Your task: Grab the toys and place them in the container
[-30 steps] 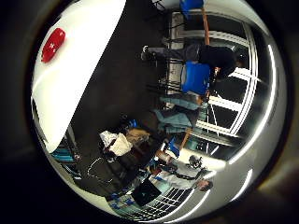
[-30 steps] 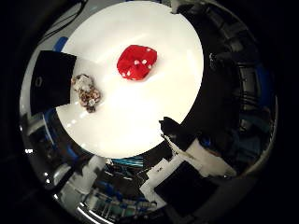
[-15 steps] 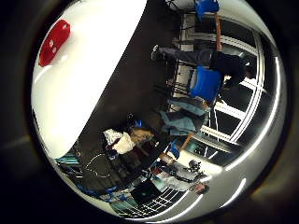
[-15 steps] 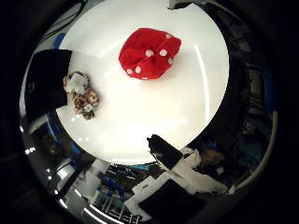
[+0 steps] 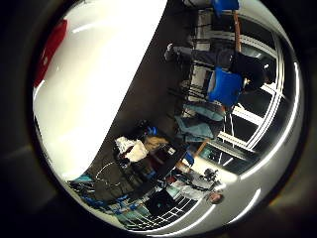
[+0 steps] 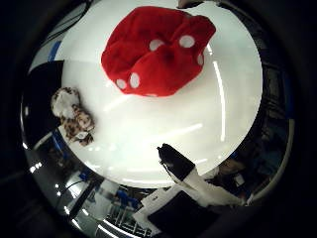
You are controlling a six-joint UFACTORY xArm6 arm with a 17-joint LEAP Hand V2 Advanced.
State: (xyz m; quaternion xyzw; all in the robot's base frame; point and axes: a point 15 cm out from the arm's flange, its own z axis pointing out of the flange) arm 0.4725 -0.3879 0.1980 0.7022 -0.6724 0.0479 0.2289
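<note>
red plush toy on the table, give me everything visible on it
The red plush toy is soft, fabric-looking, bright red with scattered white dots, puffy with creases across its middle. It lies flat on the white table, filling much of the thumb-side view, so close under the palm. Nothing grips it; the spotted brown-and-white plush lies apart from it, beside the table's edge.

A round white table (image 5: 104, 94) stands on a dark floor (image 5: 148, 84) in a room with blue chairs (image 5: 227, 85), tall white-framed windows (image 5: 257, 124) showing darkness outside, and cluttered equipment beside the table's edge.
</note>
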